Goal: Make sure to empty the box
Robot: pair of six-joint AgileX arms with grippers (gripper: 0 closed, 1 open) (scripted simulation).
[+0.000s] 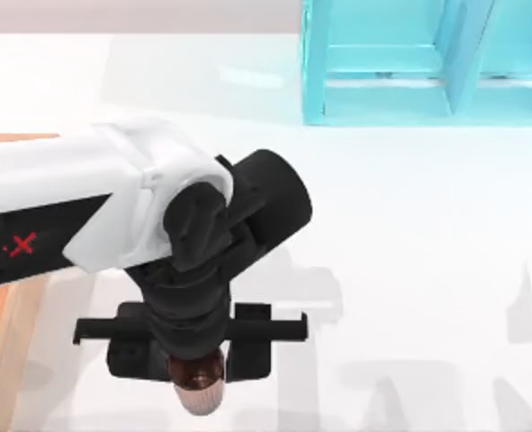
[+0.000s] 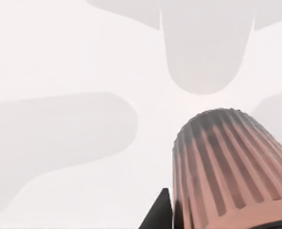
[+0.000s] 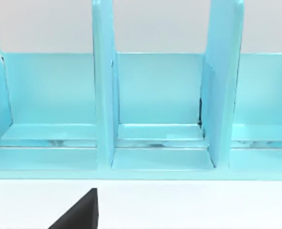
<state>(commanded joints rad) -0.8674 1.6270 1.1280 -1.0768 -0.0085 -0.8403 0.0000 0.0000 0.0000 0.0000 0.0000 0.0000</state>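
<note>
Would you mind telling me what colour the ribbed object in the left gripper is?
The ribbed object is reddish-brown with darker grooves, clearest in the left wrist view.

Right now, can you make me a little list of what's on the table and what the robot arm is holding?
left gripper: over the white table, to the right of the box, shut on a ribbed brown object
ribbed brown object: reddish-brown, ridged sides, held over bare table, outside the box
box: wooden, at the table's left edge, partly hidden by the arm
shelf frame: turquoise-blue, at the far side of the table, compartments look empty
right gripper: faces the shelf frame
</note>
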